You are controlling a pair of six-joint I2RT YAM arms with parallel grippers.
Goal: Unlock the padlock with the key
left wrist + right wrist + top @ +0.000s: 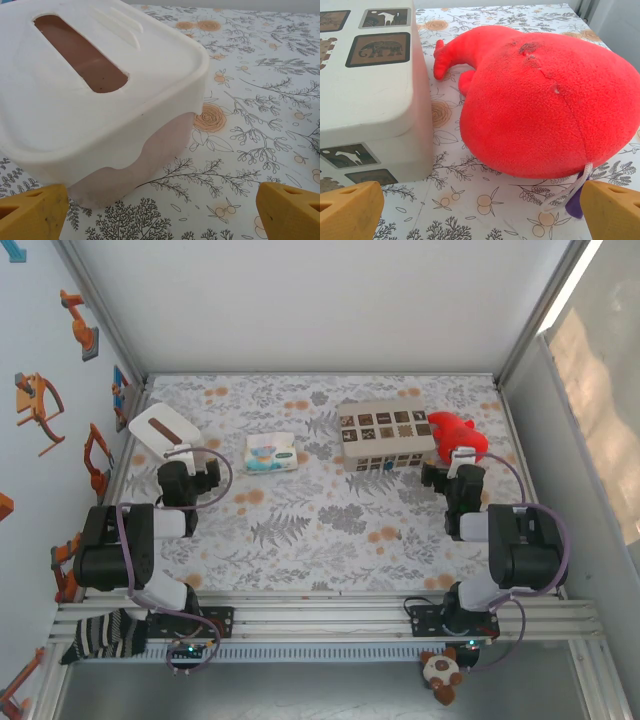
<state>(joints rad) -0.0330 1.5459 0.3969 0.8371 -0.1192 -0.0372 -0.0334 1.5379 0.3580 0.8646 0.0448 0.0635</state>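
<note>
Along the far half of the flowered worktop (330, 525) I count four things, left to right: a white-lidded tissue box (160, 428), a wipes packet (271, 452), a cream box with animal tiles (385, 435) and a red plush toy (458, 435). Where the padlock and the key lie I cannot tell. That means I cannot yet say which way either lies from a pincer, how its long axis runs, or which arm is nearer.

My left pincer (160, 215) is spread wide and empty, low over the cloth just before the tissue box's near corner. My right pincer (480, 212) is equally wide and empty, facing the narrow gap between the tile box and the plush toy. A purple scrap (572, 205) on a white cord pokes from under the plush toy's near side, too small to name. I judge that spot worth checking first, and the right arm is nearest to it.
</note>
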